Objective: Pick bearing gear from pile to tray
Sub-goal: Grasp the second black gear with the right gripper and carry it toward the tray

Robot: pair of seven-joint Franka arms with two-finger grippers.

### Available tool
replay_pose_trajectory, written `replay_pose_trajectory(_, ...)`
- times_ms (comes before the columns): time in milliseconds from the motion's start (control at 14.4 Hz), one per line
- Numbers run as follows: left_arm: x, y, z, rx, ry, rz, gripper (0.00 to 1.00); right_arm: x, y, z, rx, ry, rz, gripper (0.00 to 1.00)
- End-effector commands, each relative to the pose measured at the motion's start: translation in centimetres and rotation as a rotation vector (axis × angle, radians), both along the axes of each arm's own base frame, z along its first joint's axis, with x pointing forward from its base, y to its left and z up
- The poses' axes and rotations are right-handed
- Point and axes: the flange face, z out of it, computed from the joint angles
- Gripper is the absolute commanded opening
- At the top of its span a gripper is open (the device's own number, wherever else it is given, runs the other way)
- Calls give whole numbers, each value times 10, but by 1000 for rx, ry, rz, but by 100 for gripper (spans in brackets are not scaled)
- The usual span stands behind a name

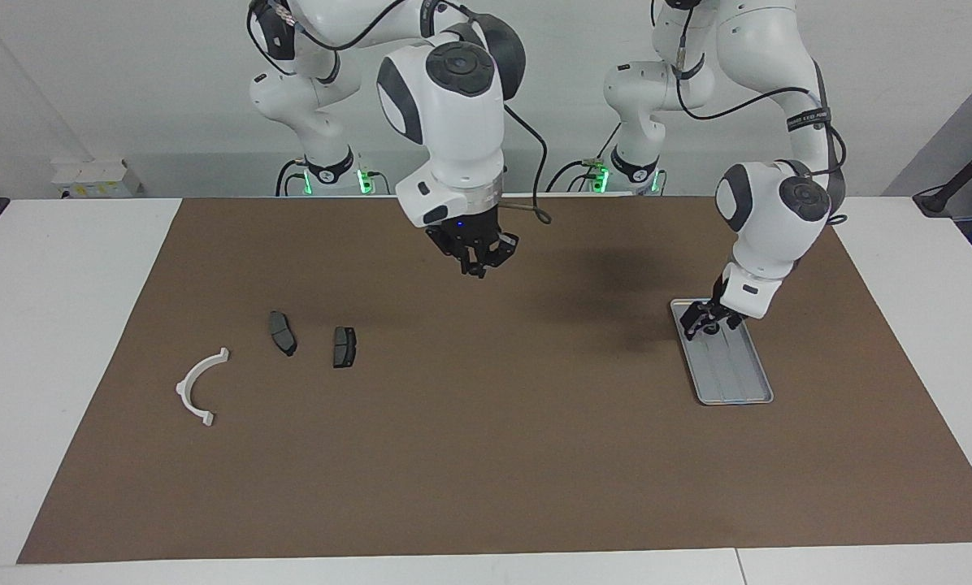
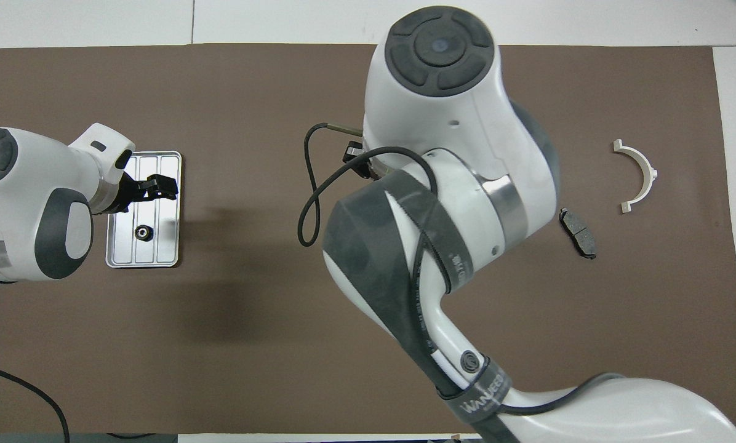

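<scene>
Bearing gear [image 2: 141, 232], small, hard and likely slippery, lies in the tray [image 2: 171, 161]; pinch it across its rim. Your left gripper [image 1: 709, 319] stands open, empty, over the tray, while your right gripper [image 1: 478, 258] hangs closed above mid-mat; whether it carries anything you cannot tell

From overhead, your right arm [image 2: 442, 203] hides its own gripper and one brake pad [image 1: 344, 347]. The small black ring [image 2: 141, 232] in the tray [image 2: 159, 255] is too small to identify; the facing view shows it between your left gripper's fingers.
</scene>
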Motion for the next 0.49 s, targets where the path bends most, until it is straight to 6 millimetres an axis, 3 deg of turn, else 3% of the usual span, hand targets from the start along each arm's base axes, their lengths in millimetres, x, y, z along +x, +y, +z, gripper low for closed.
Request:
replay_pose_trajectory(0, -6, 4, 8, -6, 10, 9, 100, -1, 35, -29, 11, -3, -54, 0)
replay_pose_trajectory(418, -6, 5, 8, -6, 8, 10, 100, -7, 97, -123, -13, -2, -108, 0)
